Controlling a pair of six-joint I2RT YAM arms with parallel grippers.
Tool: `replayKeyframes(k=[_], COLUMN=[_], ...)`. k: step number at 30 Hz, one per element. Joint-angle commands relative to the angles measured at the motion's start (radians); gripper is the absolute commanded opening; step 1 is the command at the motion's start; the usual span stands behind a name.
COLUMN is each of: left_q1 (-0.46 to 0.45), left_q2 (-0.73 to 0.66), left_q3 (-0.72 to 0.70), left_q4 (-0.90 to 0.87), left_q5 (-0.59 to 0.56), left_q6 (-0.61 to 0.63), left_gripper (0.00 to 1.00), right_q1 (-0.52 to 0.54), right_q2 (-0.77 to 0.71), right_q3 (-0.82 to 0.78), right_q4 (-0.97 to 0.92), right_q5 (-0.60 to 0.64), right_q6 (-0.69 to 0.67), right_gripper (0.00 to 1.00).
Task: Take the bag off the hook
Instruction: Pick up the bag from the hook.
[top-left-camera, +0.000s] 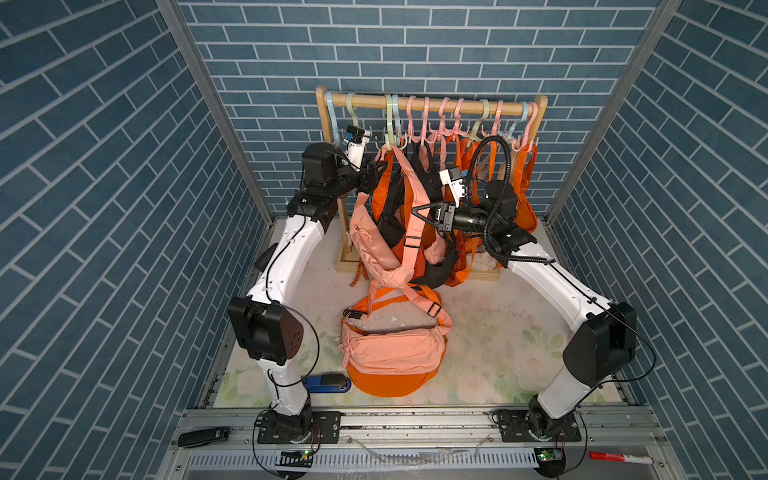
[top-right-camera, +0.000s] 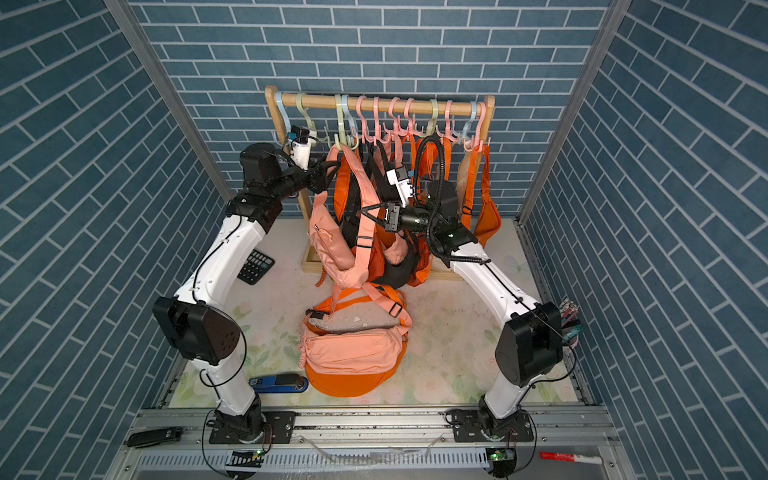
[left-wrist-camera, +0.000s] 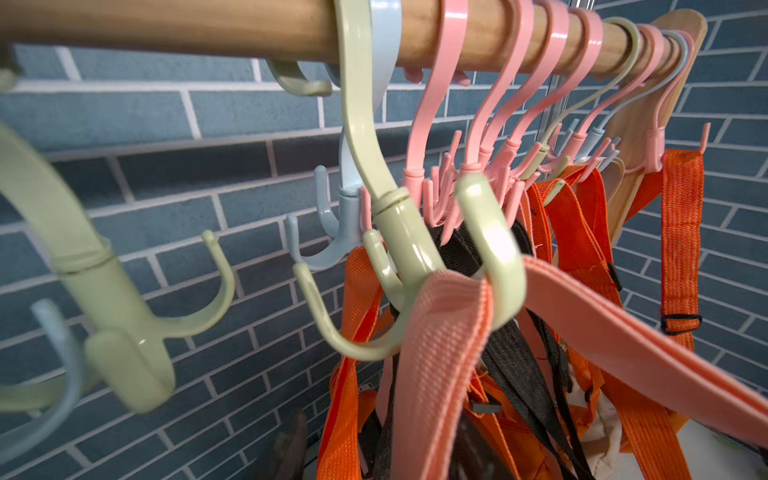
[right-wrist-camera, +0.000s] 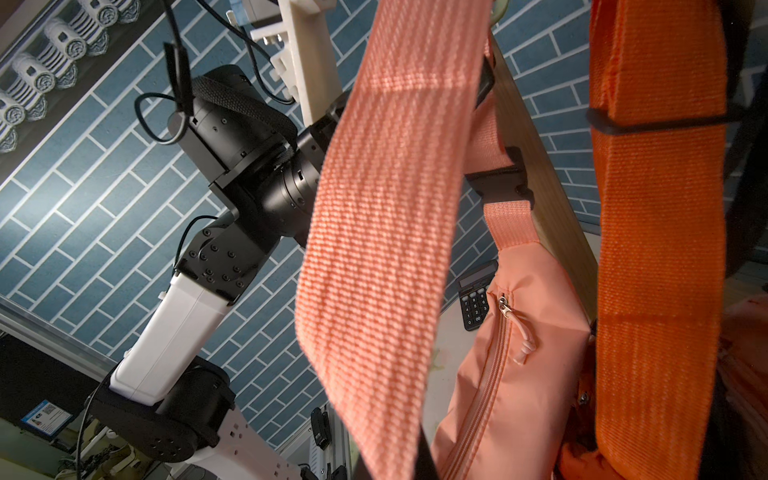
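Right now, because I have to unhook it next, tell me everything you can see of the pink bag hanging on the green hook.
The pink bag is a salmon fabric waist pack with a front zip and a woven strap carrying a black buckle. It hangs tilted, strap looped over one prong of the green hook. The right gripper is shut on the strap, holding it taut sideways.

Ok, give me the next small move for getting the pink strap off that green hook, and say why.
Probably lift the pink strap up over the prong's tip. It sits in the crook of the green hook, whose tip points upward, and the right gripper, shut on it lower down, holds it taut, so pulling harder would likely just snag.
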Motion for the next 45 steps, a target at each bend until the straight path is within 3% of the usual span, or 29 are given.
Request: replayKeyframes(k=[1, 6, 16, 22, 30, 45], left_q1=[-0.006, -0.009, -0.026, -0.026, -0.026, -0.024], left_q2=[0.013, 0.024, 0.005, 0.088, 0.144, 0.149], left_q3=[0.029, 0.064, 0.067, 0.252, 0.368, 0.412], left_q4=[0.026, 0.012, 0.037, -0.121, -0.199, -0.316], left_q5=[0.038, 0.03, 0.003, -0.017, -0.075, -0.178], left_q6=[-0.011, -0.006, -0.039, -0.055, -0.071, -0.095], left_gripper=[0.39, 0.0, 0.0, 0.0, 0.0, 0.0], right_q1=[-0.009, -0.01, -0.013, -0.021, -0.042, -0.077], right_q2=[0.011, 0.02, 0.054, 0.122, 0.234, 0.405], right_q3=[0.038, 0.046, 0.093, 0.181, 0.31, 0.543], right_q4=[0.005, 0.009, 0.045, 0.084, 0.146, 0.243], right_q5=[-0.028, -0.033, -0.014, -0.001, 0.004, 0.01], right_q6=[-0.006, -0.002, 0.027, 0.081, 0.178, 0.342], right_gripper=[0.0, 0.0, 0.0, 0.0, 0.0, 0.0])
